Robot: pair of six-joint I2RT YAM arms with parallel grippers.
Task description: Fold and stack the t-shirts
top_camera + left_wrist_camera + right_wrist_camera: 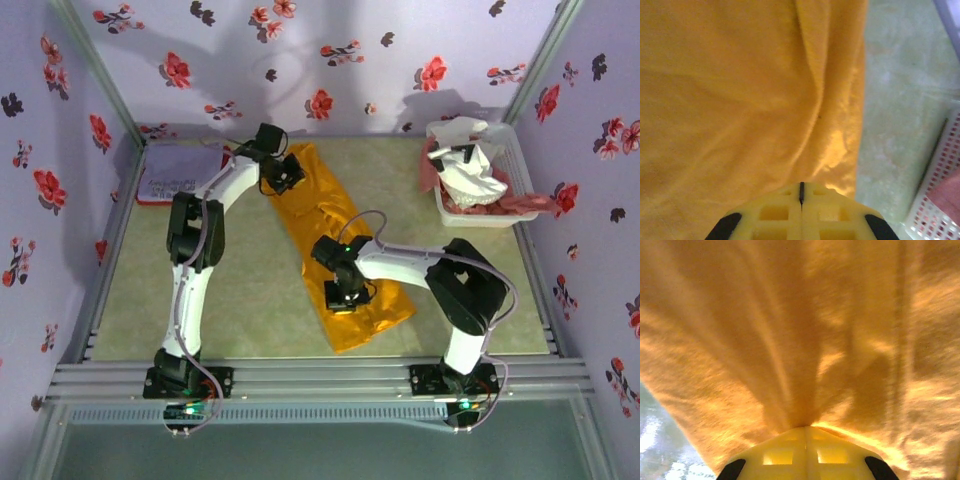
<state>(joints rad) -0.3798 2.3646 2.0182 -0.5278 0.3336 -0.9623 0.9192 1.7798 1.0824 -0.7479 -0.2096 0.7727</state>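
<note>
Right gripper (807, 429) is pinching the mustard-orange t-shirt (315, 210), cloth bunching. Left gripper (801, 185) is clenching its far end.

Left gripper (283, 172), stretched toward the far edge, has jaws pressed together. Right gripper (345, 298) bends inward, pinching the mustard-orange cloth t-shirt (312, 212).

Pale green table (250, 300), w/ metal rails along near edge, is carrying 3 things directly. A mustard-orange tee (320, 215) is lying diag. across the middle as a long strip, far end pointing back-left, near end spreading out toward front-center. A lavender tee (180, 172) w/ pale lettering is sitting folded flat in far-left corner, near the orange strip's far end. A white lattice basket (475, 217) is resting in far-right corner, well apart from both.
</note>
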